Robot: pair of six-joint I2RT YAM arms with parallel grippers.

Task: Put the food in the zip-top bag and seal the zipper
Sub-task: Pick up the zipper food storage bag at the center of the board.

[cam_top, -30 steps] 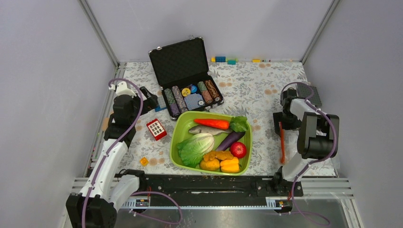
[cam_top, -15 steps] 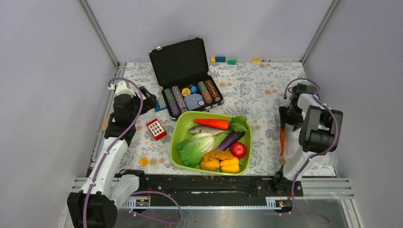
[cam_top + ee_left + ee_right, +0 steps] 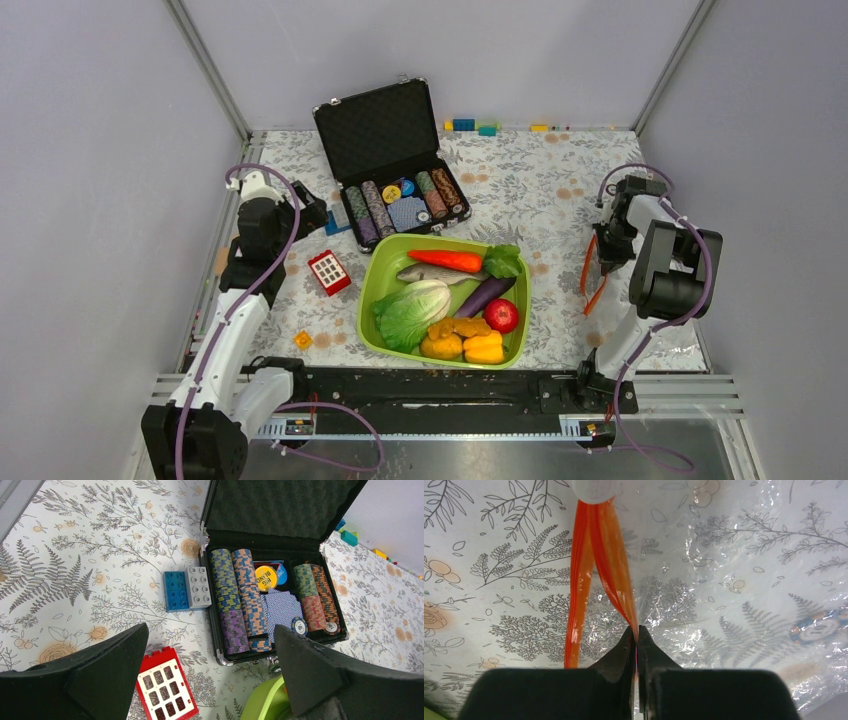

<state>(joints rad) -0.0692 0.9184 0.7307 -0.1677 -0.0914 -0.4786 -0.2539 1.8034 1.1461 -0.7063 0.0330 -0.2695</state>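
The zip-top bag (image 3: 749,580) lay flat on the floral table (image 3: 560,170) at its right edge, well apart from the food. Its orange-red zipper (image 3: 611,565) was parted into two strips, one of them pinched between the pressed-together fingers of the right gripper (image 3: 636,639). The carrot (image 3: 447,261), fish (image 3: 440,273), lettuce (image 3: 413,310), eggplant (image 3: 486,296), apple (image 3: 501,315) and peppers (image 3: 465,345) sat together in the lime-green tray (image 3: 372,290) at the table's centre. On the left, the left gripper (image 3: 210,630) hung with its fingers spread wide, holding nothing, above an open poker chip case (image 3: 280,510), blue and grey bricks (image 3: 187,588) and a red brick (image 3: 165,685).
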